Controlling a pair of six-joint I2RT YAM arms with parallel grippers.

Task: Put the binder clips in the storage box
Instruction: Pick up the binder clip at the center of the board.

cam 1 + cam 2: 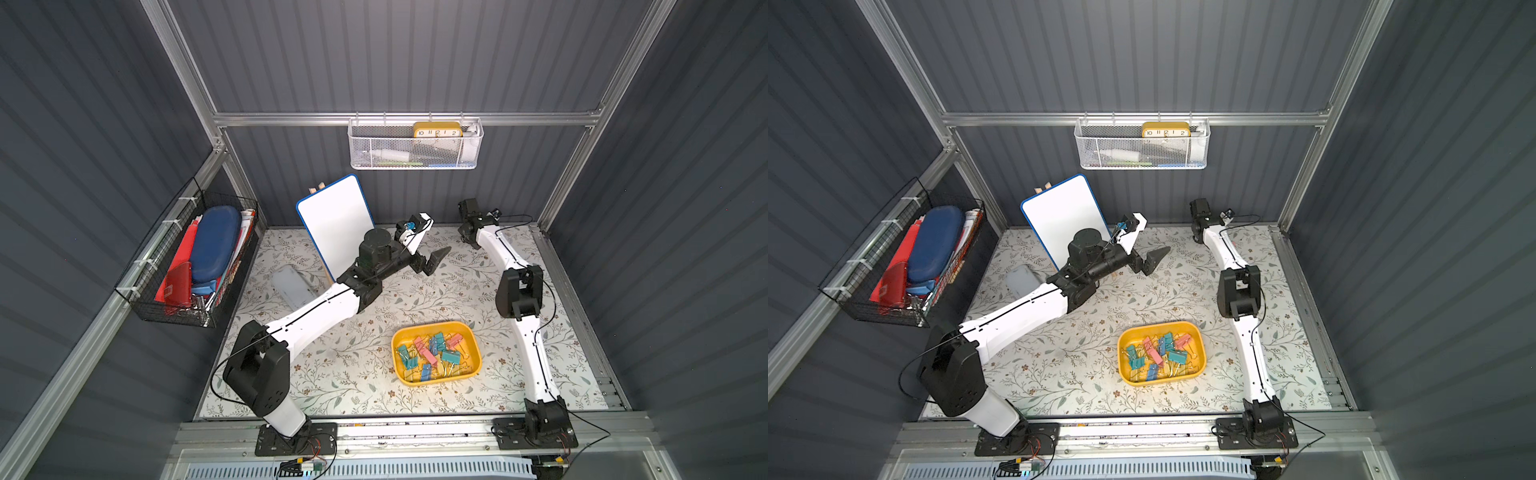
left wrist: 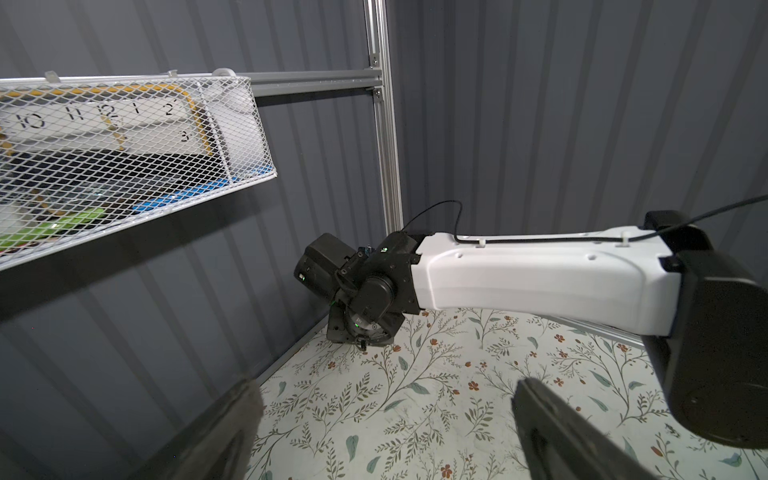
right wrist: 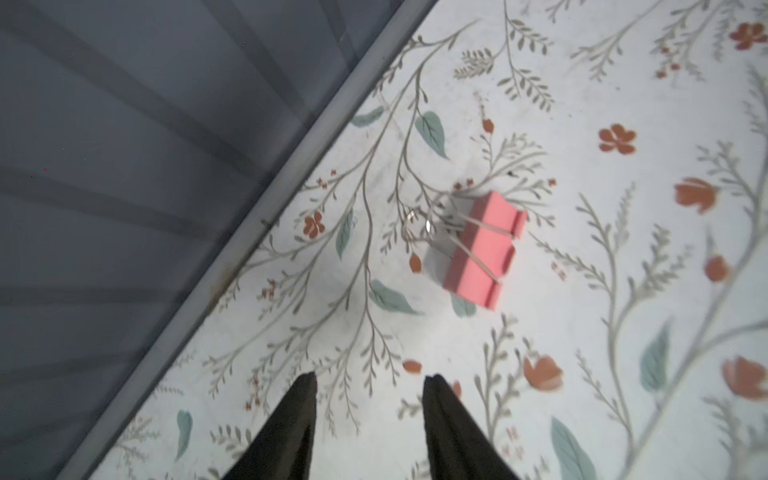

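Last stray I can see: one pink clip, lying flat on the tabletop at the back right, ahead of my right jaws and apart from them. It's hidden in both top views. My right jaws stand part open w/ nothing between. My left jaws are spread wide and empty, hovering mid-back by the whiteboard.

The other binder clips sit piled in the storage box, front centre-right.

Handling, my guess: v. light, stiff metal body, smooth paint, so prob. slippery. The wire loops are thin and springy and would likely twist or flick out if pinched. Better to close across the pink body's short width and squarely, else it may squirt out.

Room: the back wall's base strip runs near the clip on the loop side but not touching, so I'd keep that tip off it. The other sides are bare tabletop. Path to the box looks open, and the left arm is well off it.
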